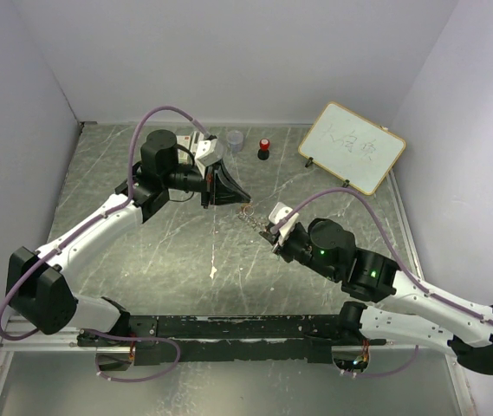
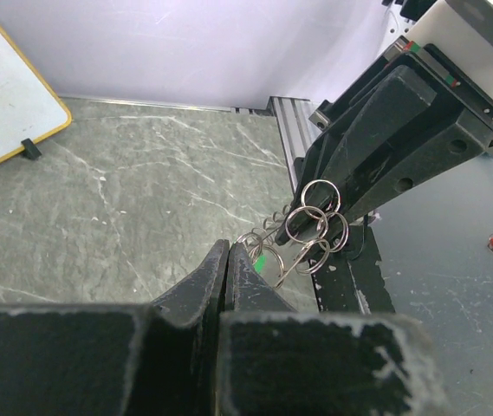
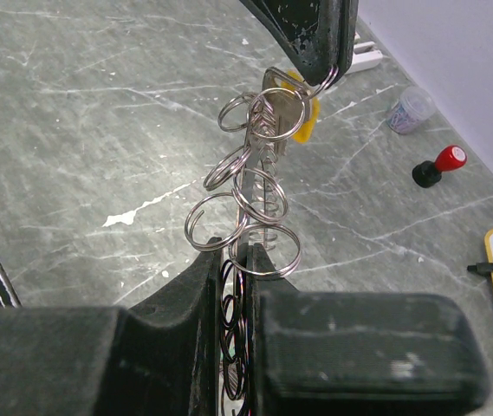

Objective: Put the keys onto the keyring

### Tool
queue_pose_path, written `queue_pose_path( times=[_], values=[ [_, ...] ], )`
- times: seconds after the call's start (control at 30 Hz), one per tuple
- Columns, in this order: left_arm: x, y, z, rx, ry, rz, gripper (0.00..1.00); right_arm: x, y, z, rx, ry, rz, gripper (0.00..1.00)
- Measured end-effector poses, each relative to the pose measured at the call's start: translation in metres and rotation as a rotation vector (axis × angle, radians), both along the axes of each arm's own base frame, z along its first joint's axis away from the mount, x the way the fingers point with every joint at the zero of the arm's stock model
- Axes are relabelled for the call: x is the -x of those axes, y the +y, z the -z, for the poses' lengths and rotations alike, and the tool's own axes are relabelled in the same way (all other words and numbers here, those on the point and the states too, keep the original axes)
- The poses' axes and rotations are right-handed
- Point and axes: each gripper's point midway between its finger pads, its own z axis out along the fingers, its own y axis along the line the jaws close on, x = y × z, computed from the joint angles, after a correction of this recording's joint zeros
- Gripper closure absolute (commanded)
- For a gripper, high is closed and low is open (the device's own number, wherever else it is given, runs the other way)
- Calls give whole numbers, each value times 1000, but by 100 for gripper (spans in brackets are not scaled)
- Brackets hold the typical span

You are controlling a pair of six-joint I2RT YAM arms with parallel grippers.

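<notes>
Keyring (image 3: 246, 217) hangs mid-air, left fingers (image 3: 311, 61) and right fingers (image 3: 220, 273) each clenched on one end. We fear tug slips wire; yellow key (image 3: 307, 114) drops onto bench (image 3: 73, 130).

Whiteboard (image 1: 352, 147), red-capped knob (image 1: 264, 147), small cup (image 1: 235, 139)

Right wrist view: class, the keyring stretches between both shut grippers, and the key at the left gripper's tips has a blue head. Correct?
No. That key has a yellow-orange head, not blue; the right wrist view shows it. The keyring does stretch between the left gripper and right gripper, both shut.
</notes>
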Motion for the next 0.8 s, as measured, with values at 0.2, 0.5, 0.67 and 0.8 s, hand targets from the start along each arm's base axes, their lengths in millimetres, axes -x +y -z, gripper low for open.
queue_pose_path(
  times=[0.2, 0.5, 0.67, 0.8],
  values=[
    [1, -1, 2, 6, -24, 32, 93, 1, 0, 1, 12, 3, -7, 100],
    [3, -1, 5, 7, -43, 54, 93, 2, 1, 4, 30, 9, -16, 100],
    [2, -1, 6, 5, -57, 54, 93, 2, 2, 5, 38, 9, -18, 100],
    [2, -2, 8, 4, -66, 55, 93, 1, 4, 7, 49, 8, -20, 100]
  ],
)
